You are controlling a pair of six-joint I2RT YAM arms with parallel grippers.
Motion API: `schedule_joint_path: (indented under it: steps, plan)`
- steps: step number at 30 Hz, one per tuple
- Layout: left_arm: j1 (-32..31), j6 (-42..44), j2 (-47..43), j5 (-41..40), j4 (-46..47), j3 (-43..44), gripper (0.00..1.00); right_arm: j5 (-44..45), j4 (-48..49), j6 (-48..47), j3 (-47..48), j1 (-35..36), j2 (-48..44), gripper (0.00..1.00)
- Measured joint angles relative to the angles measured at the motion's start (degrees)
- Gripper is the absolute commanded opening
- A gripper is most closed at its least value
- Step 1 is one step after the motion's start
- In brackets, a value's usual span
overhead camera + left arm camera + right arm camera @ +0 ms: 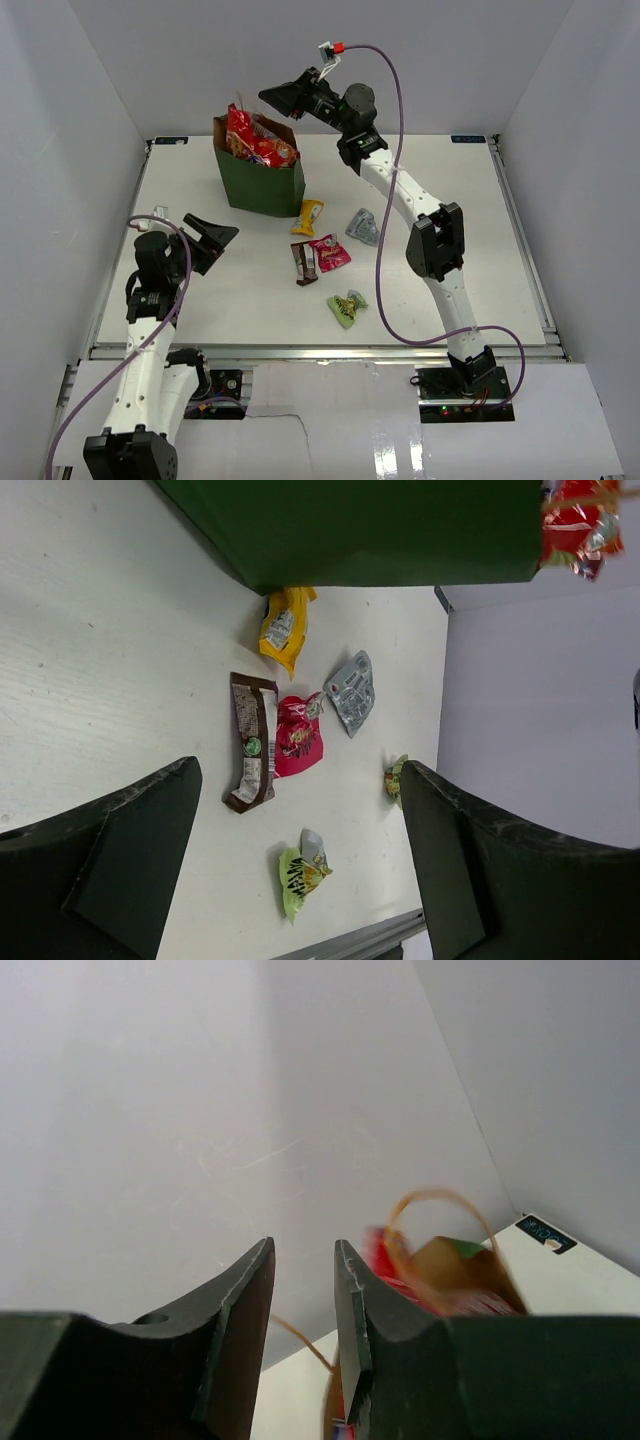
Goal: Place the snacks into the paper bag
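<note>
The dark green paper bag stands upright at the back left, and a large red bag sticks out of its top. My right gripper hovers just above the bag, open and empty. Its wrist view shows the jaws slightly apart over a blurred handle loop. On the table lie yellow, silver-grey, pink, brown and light green packets. My left gripper is open and empty, left of the packets. Its wrist view shows a second light green packet.
White walls enclose the table on the left, back and right. The table's metal front rail runs along the near edge. A purple cable hangs along the right arm.
</note>
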Motion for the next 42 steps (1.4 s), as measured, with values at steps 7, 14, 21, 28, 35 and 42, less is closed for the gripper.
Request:
schedule_joint_path:
  steps: [7,14,21,28,35,42]
  plan:
    - [-0.28,0.11,9.25,1.68,4.68,2.62,0.91,0.68,1.27,-0.74,0.0,-0.46,-0.02,0.4]
    - [-2.32,0.24,16.39,2.54,9.03,5.42,0.91,0.44,1.29,-1.22,0.0,-1.11,-0.02,0.46]
    - [-8.46,2.34,19.71,2.54,10.27,5.88,0.91,-11.32,-0.44,-7.21,-9.99,-4.7,-6.25,0.9]
    - [-26.8,5.09,25.24,-6.21,10.43,5.86,0.94,-22.03,-38.64,-45.77,-24.13,-15.28,-19.47,0.9]
    - [-41.66,1.44,40.89,-23.8,1.86,9.81,0.85,-12.17,-63.98,-74.25,-52.26,-22.03,-36.35,0.9]
    - [-46.1,1.42,57.57,-34.82,-4.55,23.56,0.8,-8.92,-66.77,-77.44,-64.22,-26.56,-45.31,0.9]
